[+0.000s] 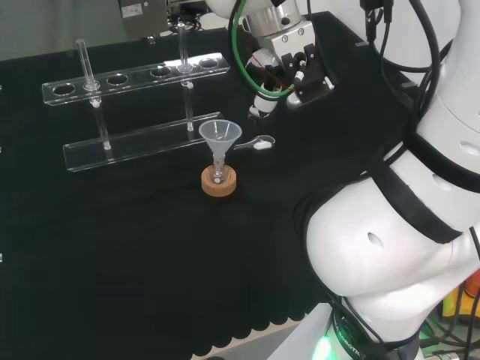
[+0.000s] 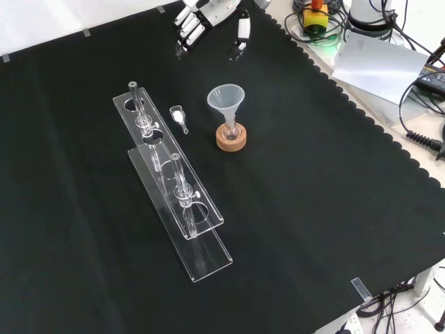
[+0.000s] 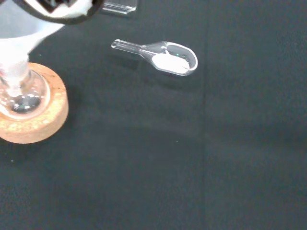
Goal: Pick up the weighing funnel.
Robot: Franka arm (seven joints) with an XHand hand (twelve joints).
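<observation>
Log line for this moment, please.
phase: pre-grasp | hand: open, empty, clear of ware | weighing funnel: flat on cloth between rack and funnel, white powder inside, untouched

Beneath the fingers (image 2: 189, 26): bare cloth (image 2: 313, 209), clear way to the weighing funnel (image 2: 179, 117).
One flank: funnel (image 2: 226, 99) on cork ring (image 2: 231, 142), near.
Other flank: tube rack (image 2: 167, 163), near.
</observation>
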